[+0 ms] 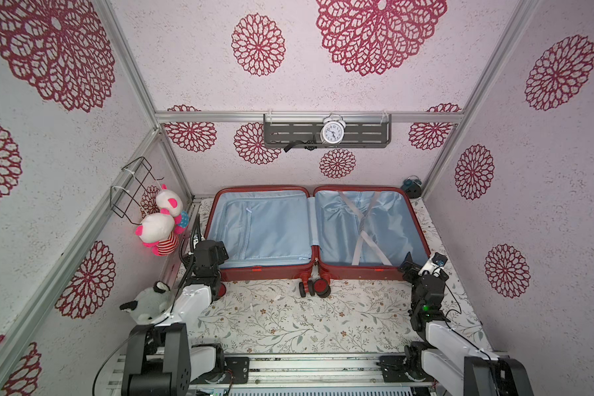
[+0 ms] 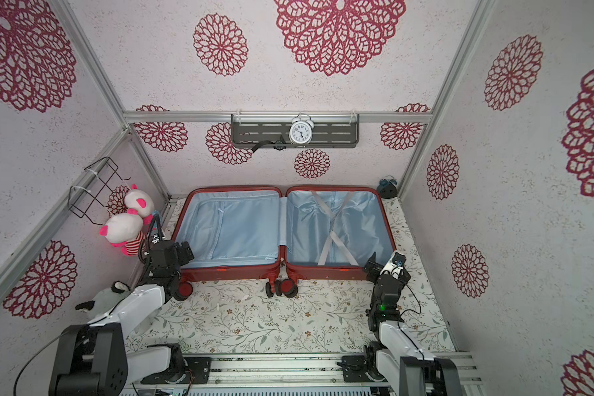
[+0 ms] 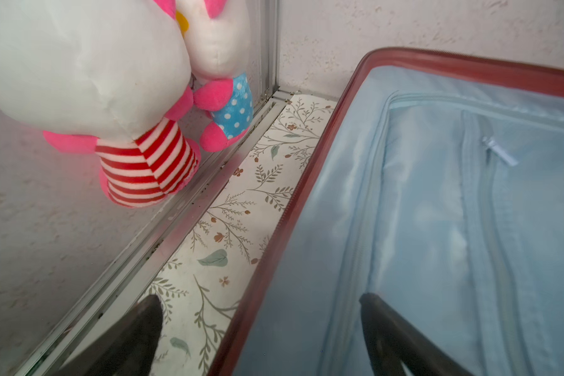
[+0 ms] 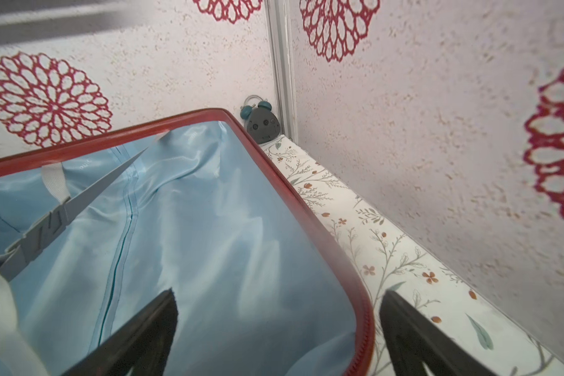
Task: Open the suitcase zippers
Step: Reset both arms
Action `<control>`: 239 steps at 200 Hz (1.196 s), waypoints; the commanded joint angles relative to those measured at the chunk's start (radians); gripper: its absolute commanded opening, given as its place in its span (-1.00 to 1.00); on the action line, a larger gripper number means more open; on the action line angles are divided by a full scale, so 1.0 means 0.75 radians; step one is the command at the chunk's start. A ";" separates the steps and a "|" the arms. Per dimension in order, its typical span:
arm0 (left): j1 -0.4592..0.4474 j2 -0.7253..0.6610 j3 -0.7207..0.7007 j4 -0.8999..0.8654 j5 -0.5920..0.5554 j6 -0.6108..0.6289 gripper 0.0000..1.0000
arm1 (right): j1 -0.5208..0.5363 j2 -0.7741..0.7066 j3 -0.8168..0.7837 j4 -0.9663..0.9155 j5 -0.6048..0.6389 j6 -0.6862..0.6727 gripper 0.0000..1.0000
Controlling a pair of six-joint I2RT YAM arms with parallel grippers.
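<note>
The large red hard-shell suitcase (image 1: pixel 271 273) is lying open on the floral-patterned tabletop (image 1: pixel 288 322), its halves side by side before the back wall (image 1: pixel 288 171). The left tool (image 3: pixel 259 298) is straddling its left rim near the front corner, the right tool (image 4: pixel 279 293) its right rim. A white twin-bell alarm clock (image 1: pixel 332 132) is sitting on the grey metal wall shelf (image 1: pixel 278 128) behind it.

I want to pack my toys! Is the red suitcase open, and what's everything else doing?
suitcase: open, both halves lying flat.
zippers: undone round the rim.
left tool: open, holding nothing.
right tool: open, holding nothing.
grey straps: crossed in an X.
white clock: upright on the shelf.
</note>
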 commanded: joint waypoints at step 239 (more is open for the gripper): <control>0.112 0.326 -0.123 0.760 0.343 0.141 0.96 | 0.054 0.636 0.221 0.359 -0.179 -0.262 0.98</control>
